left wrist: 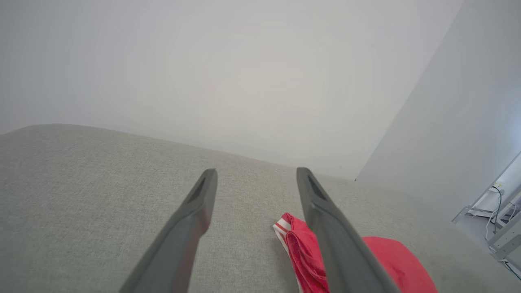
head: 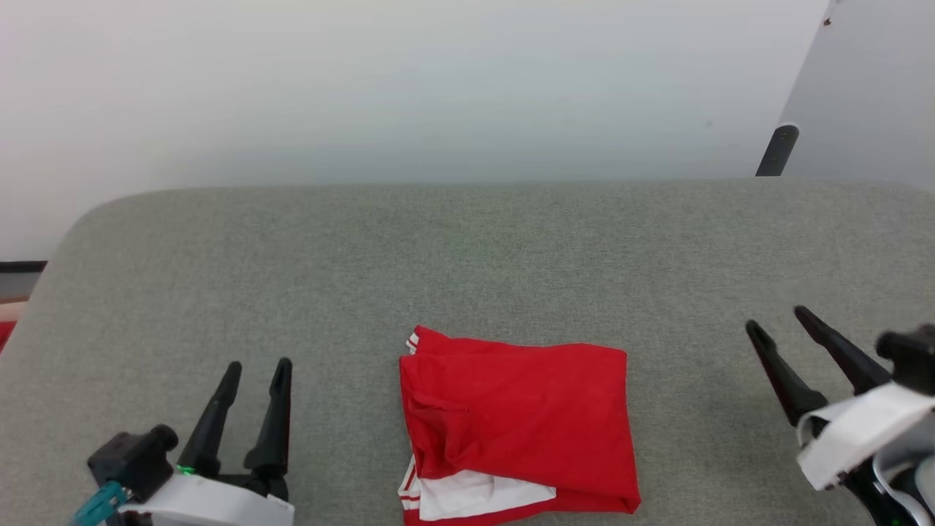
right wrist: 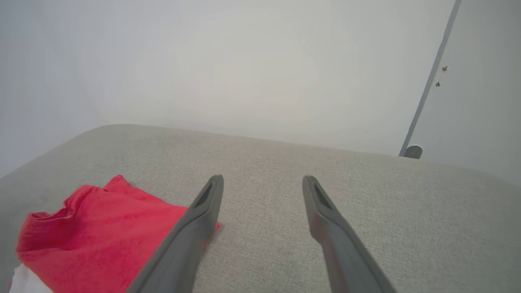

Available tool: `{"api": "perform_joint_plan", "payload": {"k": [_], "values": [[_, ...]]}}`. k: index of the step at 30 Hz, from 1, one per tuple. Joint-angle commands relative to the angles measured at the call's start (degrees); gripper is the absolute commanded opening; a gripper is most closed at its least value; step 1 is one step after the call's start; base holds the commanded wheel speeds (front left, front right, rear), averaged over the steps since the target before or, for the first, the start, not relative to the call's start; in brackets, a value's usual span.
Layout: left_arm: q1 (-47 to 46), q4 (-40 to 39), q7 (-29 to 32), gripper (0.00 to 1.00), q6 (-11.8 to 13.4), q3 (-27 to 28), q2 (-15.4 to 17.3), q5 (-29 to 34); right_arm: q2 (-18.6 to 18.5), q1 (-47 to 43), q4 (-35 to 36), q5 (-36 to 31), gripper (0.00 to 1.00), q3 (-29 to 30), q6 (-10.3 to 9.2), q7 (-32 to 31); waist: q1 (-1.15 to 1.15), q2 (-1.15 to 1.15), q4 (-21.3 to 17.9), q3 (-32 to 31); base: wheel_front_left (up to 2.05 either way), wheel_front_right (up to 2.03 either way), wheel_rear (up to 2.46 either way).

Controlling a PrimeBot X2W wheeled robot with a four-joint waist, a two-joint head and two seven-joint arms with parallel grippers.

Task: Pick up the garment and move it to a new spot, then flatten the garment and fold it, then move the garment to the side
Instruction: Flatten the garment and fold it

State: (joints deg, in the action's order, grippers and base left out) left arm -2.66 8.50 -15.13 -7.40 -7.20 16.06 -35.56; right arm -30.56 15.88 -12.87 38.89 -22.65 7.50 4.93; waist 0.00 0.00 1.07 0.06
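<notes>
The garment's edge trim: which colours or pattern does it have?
Red and white stripes on the garment, best seen in the head view.

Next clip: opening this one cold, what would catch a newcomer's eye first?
The bright red garment stands out, a folded bundle with white sleeve and striped trim peeking out at its near left corner, lying mid-front on the grey fabric surface. Flanking it, the left gripper at lower left and the right gripper at lower right are both open, empty and clear of the cloth.
</notes>
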Motion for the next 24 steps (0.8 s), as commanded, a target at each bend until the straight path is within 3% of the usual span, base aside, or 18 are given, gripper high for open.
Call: {"api": "perform_joint_plan", "payload": {"k": [1,11,24], "values": [[0.85,-0.1,0.07,1.0,-0.17,0.41,0.13,0.39,-0.06,-1.37,-0.1,-0.16,1.0,1.04,-0.02,0.94,0.0,0.0,-0.27,-0.29,0.0,0.0,0.0],[3.25,-1.02,0.07,1.0,-0.17,3.86,0.15,1.64,1.84,-9.64,1.5,-3.19,1.0,9.24,-0.02,3.97,0.0,0.0,-1.1,-1.01,0.0,0.0,0.0],[4.08,-1.66,0.07,1.0,-0.17,5.35,-0.3,2.36,5.22,-15.45,6.41,-6.58,1.0,15.31,-0.02,1.65,0.0,0.0,-1.29,-1.42,0.0,0.0,0.0]]}}
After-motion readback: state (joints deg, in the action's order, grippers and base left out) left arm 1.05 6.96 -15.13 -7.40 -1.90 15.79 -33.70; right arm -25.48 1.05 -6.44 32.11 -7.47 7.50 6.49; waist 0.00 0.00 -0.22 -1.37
